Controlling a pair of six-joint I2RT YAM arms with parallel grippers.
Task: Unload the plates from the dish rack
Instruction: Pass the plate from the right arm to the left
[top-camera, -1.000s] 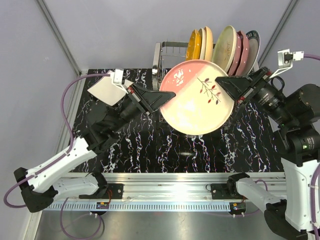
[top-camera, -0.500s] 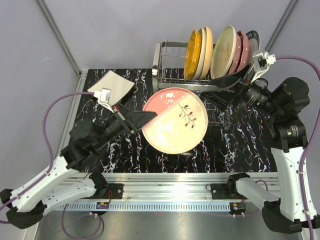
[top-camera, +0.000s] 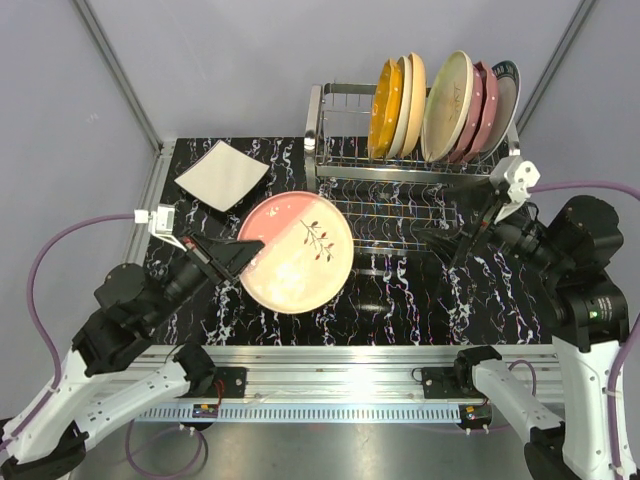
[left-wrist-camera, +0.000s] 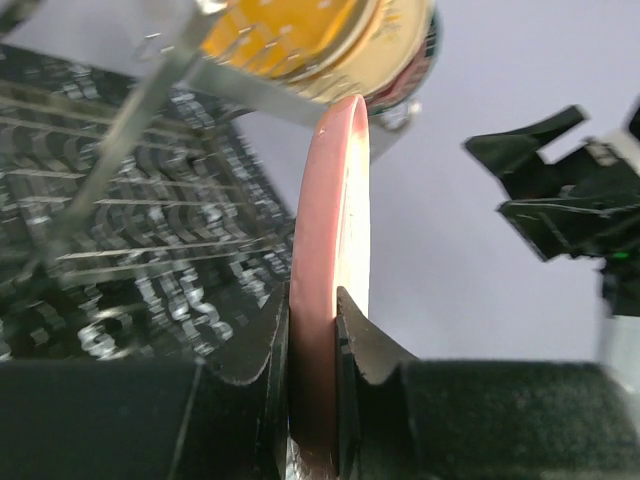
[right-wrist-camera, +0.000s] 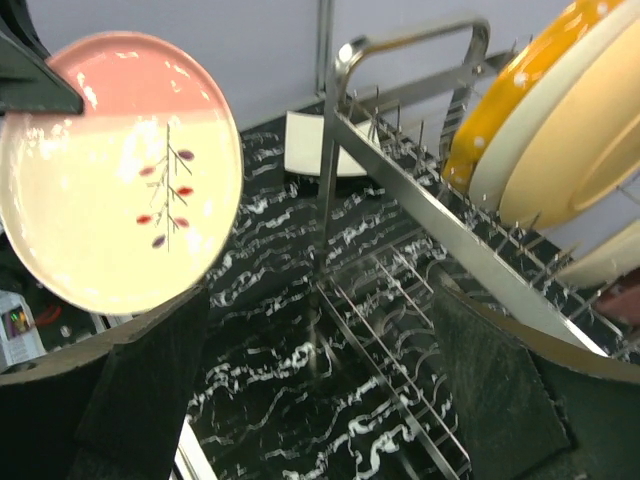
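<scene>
Nearest the front edge of the desk (top-camera: 520, 310), left of centre, the left claw (top-camera: 245, 255) is clenched on the rim of the pink-cream plate (top-camera: 300, 255). The left wrist view shows the rim pinched edge-on between both fingers. A second ago this plate hung further back, just in front of the dish rack (top-camera: 400, 195), held at opposite rims by both claws. Now the left arm alone carries it, drawn towards the front-left. It does not touch the desk yet.

Towards the right edge, the right claw (top-camera: 445, 245) has let go. Its jaws stand spread wide with nothing between them, pulled clear of the plate and facing the rack's lower tier.

So the handover looks finished: the left arm probably only has to set this plate down, and the right is free to fetch another.

At the far-left corner lies the white square plate (top-camera: 222, 175), already unloaded. Along the far edge, the rack's upper tier holds seven upright plates, from a yellow-orange plate (top-camera: 385, 105) to a dark-rimmed plate (top-camera: 507, 92).
</scene>
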